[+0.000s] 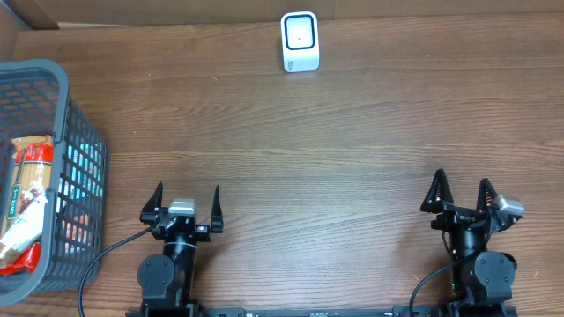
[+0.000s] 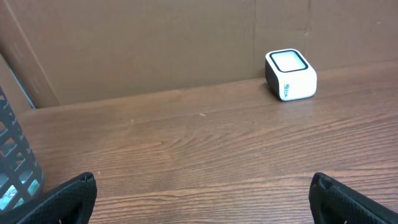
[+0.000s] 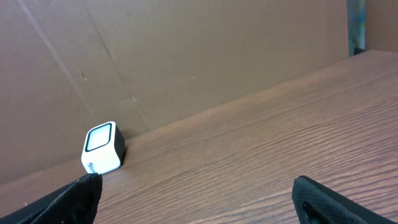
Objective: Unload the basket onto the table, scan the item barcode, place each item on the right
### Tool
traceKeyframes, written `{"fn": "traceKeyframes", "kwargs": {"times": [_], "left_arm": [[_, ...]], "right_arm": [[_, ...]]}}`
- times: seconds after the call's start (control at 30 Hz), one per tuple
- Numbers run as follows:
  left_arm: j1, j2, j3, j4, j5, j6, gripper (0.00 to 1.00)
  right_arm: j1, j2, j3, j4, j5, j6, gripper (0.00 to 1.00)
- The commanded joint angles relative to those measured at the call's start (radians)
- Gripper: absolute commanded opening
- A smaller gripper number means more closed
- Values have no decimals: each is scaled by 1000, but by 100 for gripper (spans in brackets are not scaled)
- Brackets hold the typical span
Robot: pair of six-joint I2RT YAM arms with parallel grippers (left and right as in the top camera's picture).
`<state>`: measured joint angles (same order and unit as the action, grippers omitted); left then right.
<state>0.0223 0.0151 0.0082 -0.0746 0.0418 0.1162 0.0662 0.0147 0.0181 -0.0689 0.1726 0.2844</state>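
Nothing is done yet, by my reading: my left gripper (image 1: 188,197) and right gripper (image 1: 462,182) both stand wide open and empty, the packaged item (image 1: 26,189) lies in the basket (image 1: 84,132) well outside the left jaws, and the scanner (image 1: 300,41) sits far ahead between both pairs.

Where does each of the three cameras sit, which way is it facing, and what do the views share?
Overhead: above the table, looking straight down; basket left, scanner at the far edge, left gripper and right gripper both open, near edge.
Left wrist: low on the left arm, facing the cardboard wall; left fingertips in the bottom corners.
Right wrist: likewise on the right arm; right fingertips in the bottom corners.
Shared: all three show the scanner.
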Motion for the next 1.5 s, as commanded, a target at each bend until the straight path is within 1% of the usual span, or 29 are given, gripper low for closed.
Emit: {"fn": "traceKeyframes", "kwargs": {"times": [0.0, 0.3, 0.53, 0.7, 0.93, 1.13, 1.23, 1.47], "left_arm": [[10, -10, -3, 1, 19, 14, 100], [10, -10, 2, -5, 30, 13, 100], [10, -1, 46, -35, 30, 10, 100], [10, 69, 118, -35, 31, -40, 100], [10, 329, 322, -41, 89, -53, 100], [10, 544, 543, -127, 193, -72, 100], [10, 650, 692, -227, 234, -72, 100], [10, 914, 1114, -602, 259, -72, 100]], "right_arm": [[1, -12, -10, 6, 10, 2, 100], [1, -12, -10, 7, 10, 2, 100], [1, -12, -10, 7, 10, 2, 100], [1, -12, -10, 7, 10, 2, 100], [1, -12, -10, 7, 10, 2, 100], [1, -12, -10, 7, 10, 2, 100], [1, -12, -10, 7, 10, 2, 100], [1, -12, -10, 7, 10, 3, 100]]}}
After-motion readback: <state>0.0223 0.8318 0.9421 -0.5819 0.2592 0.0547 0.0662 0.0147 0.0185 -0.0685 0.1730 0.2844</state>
